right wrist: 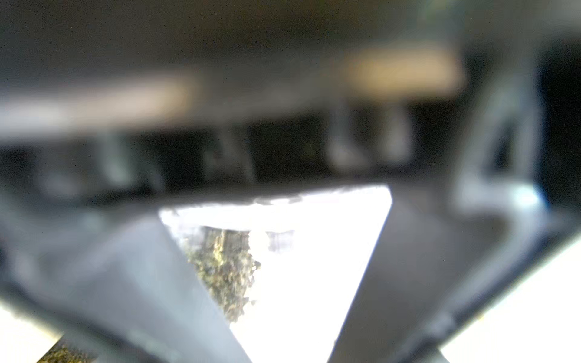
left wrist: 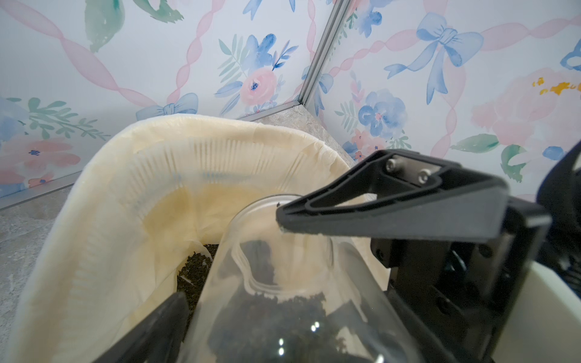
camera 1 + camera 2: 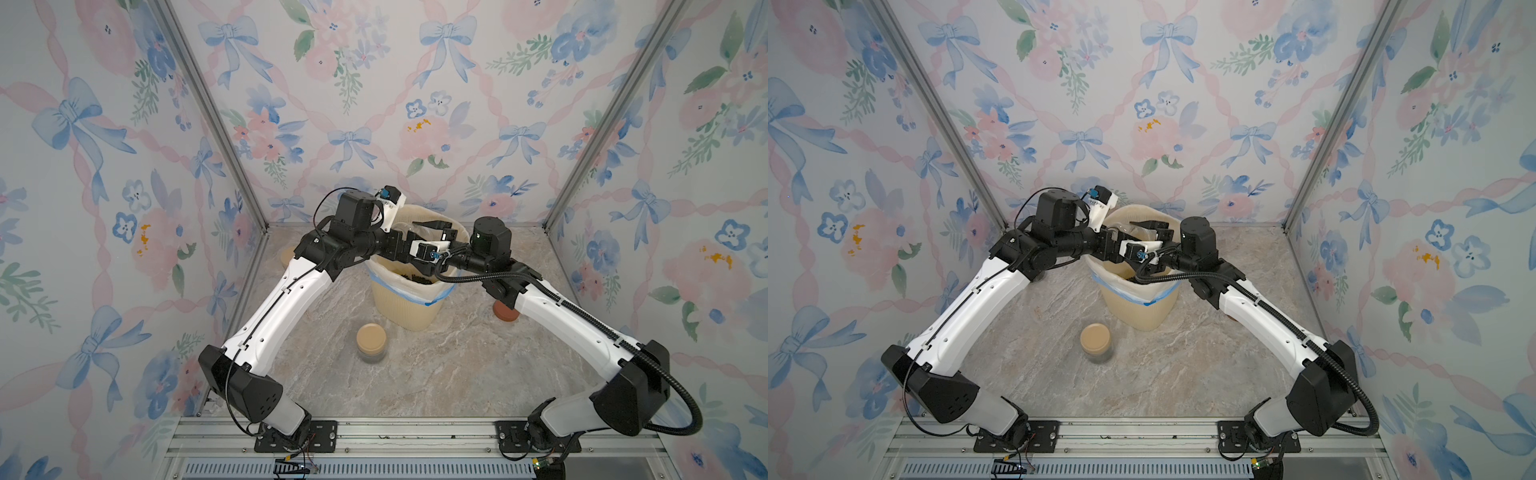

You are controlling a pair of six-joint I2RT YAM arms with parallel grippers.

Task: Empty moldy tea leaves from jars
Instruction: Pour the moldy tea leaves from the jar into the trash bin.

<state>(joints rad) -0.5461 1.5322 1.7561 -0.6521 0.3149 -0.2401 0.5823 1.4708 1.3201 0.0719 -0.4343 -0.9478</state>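
Currently the tilted jar (image 2: 251, 251) of clear glass is in the air over the open bin (image 2: 125, 151), and dark tea leaves (image 2: 276, 317) are seen inside its glass. More tea leaves lie at the bottom of the bin, on the white liner (image 2: 94, 267).

The right gripper (image 1: 276, 245) holds this jar: in the left wrist view one of its black fingers (image 2: 393, 220) lies on the upper side of the glass, and the second finger is hidden behind the jar. The left gripper (image 2: 283, 311) is opened wide, with one finger at each side of the jar; if they touch the glass I cannot tell. The right wrist view is strongly blurred and shows only two dark fingers with a bright patch and some leaves between them.

In both top views the two arms meet over the bin, which stands at the back middle of the marble table (image 3: 436, 374). A closed jar (image 3: 372, 340), tan on top, stands upright in front of the bin, apart from it. A reddish-brown lid (image 3: 505, 312) shows partly under the right arm, and a tan disc (image 3: 287, 255) partly behind the left arm.
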